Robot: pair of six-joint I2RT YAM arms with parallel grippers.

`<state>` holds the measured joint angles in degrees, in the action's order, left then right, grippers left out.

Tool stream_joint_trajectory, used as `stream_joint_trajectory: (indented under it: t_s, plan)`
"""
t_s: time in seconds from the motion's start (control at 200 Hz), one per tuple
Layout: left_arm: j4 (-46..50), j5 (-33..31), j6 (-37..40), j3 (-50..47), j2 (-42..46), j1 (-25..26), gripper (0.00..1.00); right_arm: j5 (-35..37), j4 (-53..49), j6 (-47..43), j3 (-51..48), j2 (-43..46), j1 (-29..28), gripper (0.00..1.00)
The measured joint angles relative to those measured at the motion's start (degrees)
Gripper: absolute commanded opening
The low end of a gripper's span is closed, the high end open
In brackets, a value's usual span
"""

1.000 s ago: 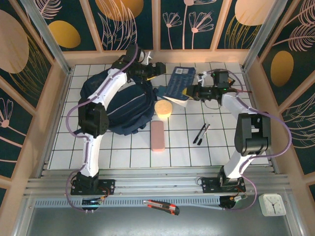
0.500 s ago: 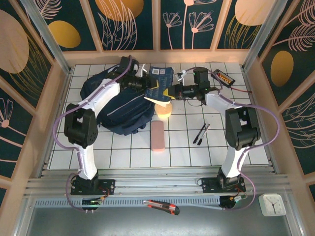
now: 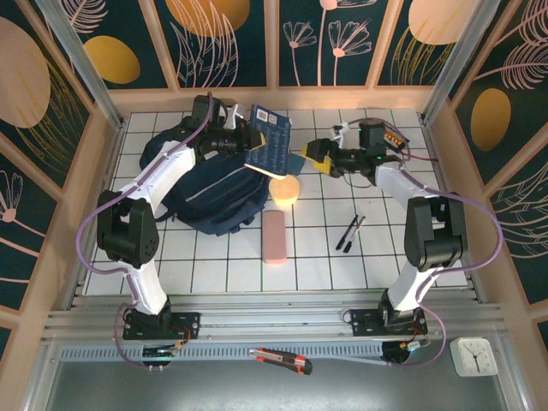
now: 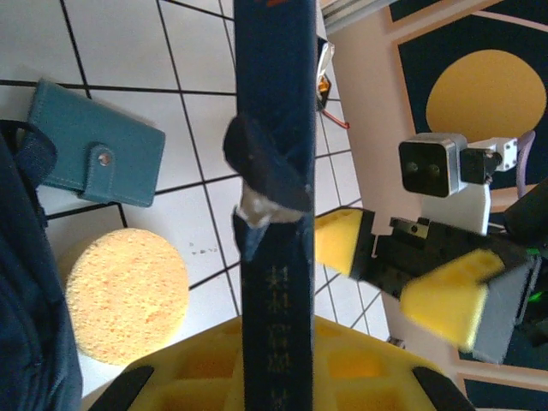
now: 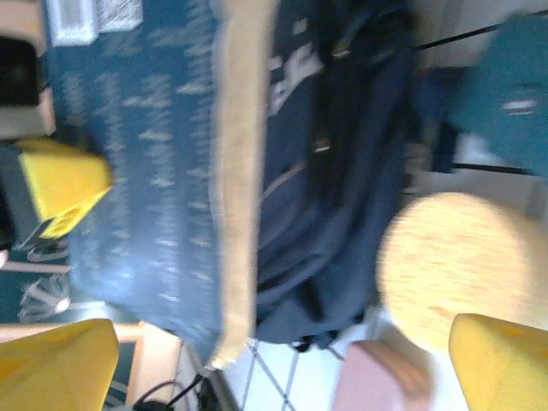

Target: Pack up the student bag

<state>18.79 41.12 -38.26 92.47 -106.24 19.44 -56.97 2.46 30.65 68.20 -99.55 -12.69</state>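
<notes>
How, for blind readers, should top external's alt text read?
The left end effector grips a blue book by the student bag; the right end effector is open. A sponge, pink case and pens lie on the table.

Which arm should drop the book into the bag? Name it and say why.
Left. The left gripper clamps the blue book at the student bag's edge; the right gripper is open, empty and farther from the bag.

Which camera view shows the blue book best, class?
The top external view: the blue book shows most of its patterned cover, sharp, gripped by the left hand. In the left wrist view it stands edge-on; in the right wrist view its cover is blurred.
</notes>
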Motion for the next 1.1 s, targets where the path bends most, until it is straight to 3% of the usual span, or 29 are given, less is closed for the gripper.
stream_joint_trajectory:
  t_s: [0.145,0.305,0.38,0.475,0.651,0.726,0.841,0.876,0.951,0.981,1.016,1.041,1.101]
  plan:
    - [-1.01,2.16,-0.28,0.35,0.00,0.00,0.00,-3.17,7.82,3.23,2.01,-4.13,-5.38,0.99]
    - [-3.91,4.09,-2.25,-0.98,0.50,0.00,0.00,-4.35,17.16,9.20,3.52,-10.08,-5.77,0.99]
    - [-5.73,4.17,-3.43,-3.34,1.53,0.00,0.00,-4.92,21.40,11.82,3.78,-11.80,-5.81,0.94]
    - [-6.12,4.72,-4.13,-5.07,2.32,-0.04,0.00,-5.31,27.82,15.93,3.76,-12.68,-5.99,0.77]
    - [-7.93,5.09,-4.79,-8.02,3.87,0.00,0.00,-6.23,39.80,24.06,2.49,-12.79,-6.01,0.28]
    - [-7.61,4.55,-4.63,-8.15,4.17,-0.13,0.00,-6.60,43.34,26.75,1.22,-12.74,-5.79,0.20]
    - [-5.44,3.43,-3.13,-8.11,4.17,-0.15,0.00,-7.04,45.53,27.61,-0.79,-11.37,-5.64,0.00]
    - [-4.46,3.23,-2.36,-7.82,4.17,-0.07,0.15,-6.91,44.52,27.10,-1.31,-10.62,-5.62,0.00]
    - [-1.79,2.14,-0.39,-6.47,4.17,0.26,0.29,-6.03,40.44,24.87,-1.53,-9.07,-5.64,0.00]
    - [-0.63,1.42,1.07,-5.92,4.20,0.39,0.42,-5.64,38.53,23.43,-1.53,-8.09,-5.64,0.00]
    - [0.76,-0.09,2.69,-5.27,4.20,0.50,0.69,-5.14,36.00,21.77,-1.53,-6.78,-5.64,0.00]
    - [1.75,-1.16,4.33,-4.85,4.22,0.48,0.96,-4.55,34.27,20.41,-1.53,-5.97,-5.62,0.00]
    - [4.22,-4.79,7.21,-4.52,4.83,0.42,0.99,-2.27,29.00,17.25,-1.42,-3.56,-5.46,0.00]
